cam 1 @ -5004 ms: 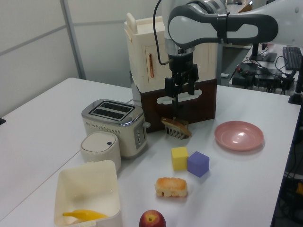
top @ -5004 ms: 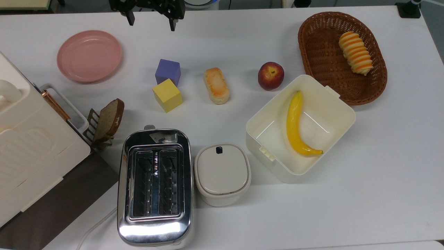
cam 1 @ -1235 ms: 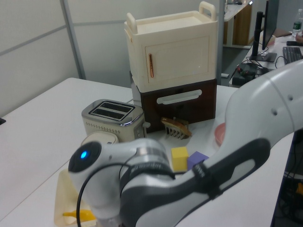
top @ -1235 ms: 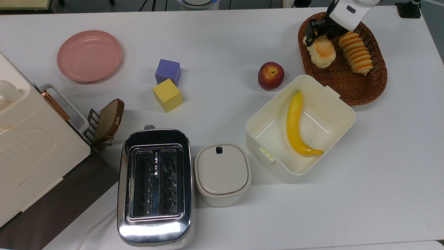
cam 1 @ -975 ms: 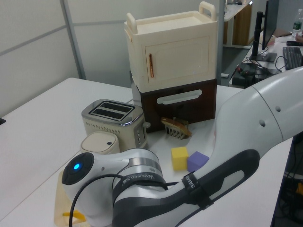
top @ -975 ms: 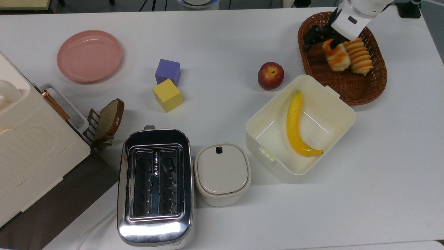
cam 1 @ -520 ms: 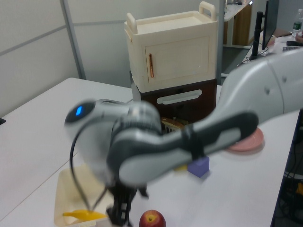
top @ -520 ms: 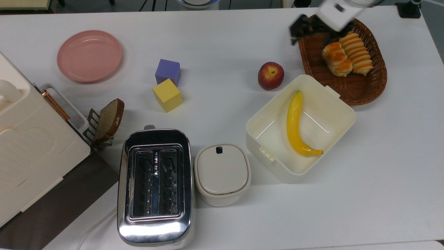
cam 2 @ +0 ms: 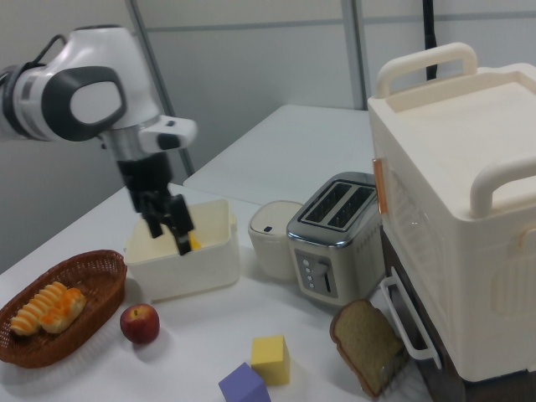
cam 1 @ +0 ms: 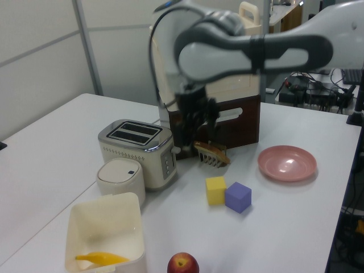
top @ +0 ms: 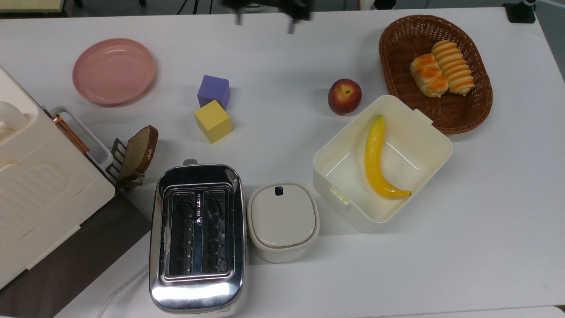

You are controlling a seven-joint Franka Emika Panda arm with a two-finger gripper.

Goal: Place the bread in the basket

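Note:
The bread (top: 425, 75), a small bun with a toasted orange top, lies inside the oval wicker basket (top: 441, 117) at the top view's right, pressed against a striped spiral pastry (top: 454, 67). The right view has the bread (cam 2: 66, 306) and the basket (cam 2: 88, 266) at its lower left. My gripper (top: 265, 20) hangs open and empty over the table's far edge, well to the top view's left of the basket. It appears raised above the table in the left view (cam 1: 199, 126) and in the right view (cam 2: 169, 233).
A red apple (top: 344, 96) and a cream box (top: 426, 157) holding a banana (top: 375, 154) sit near the basket. Purple (top: 213, 90) and yellow (top: 212, 120) cubes, a pink plate (top: 114, 70), a toaster (top: 196, 236), a lidded pot (top: 283, 219) and a bread slice (top: 139, 152) in a rack lie further left.
The gripper let go of the bread in the basket beside the pastry, then swung away to the top view's left along the table's far edge. The bread has stayed put since.

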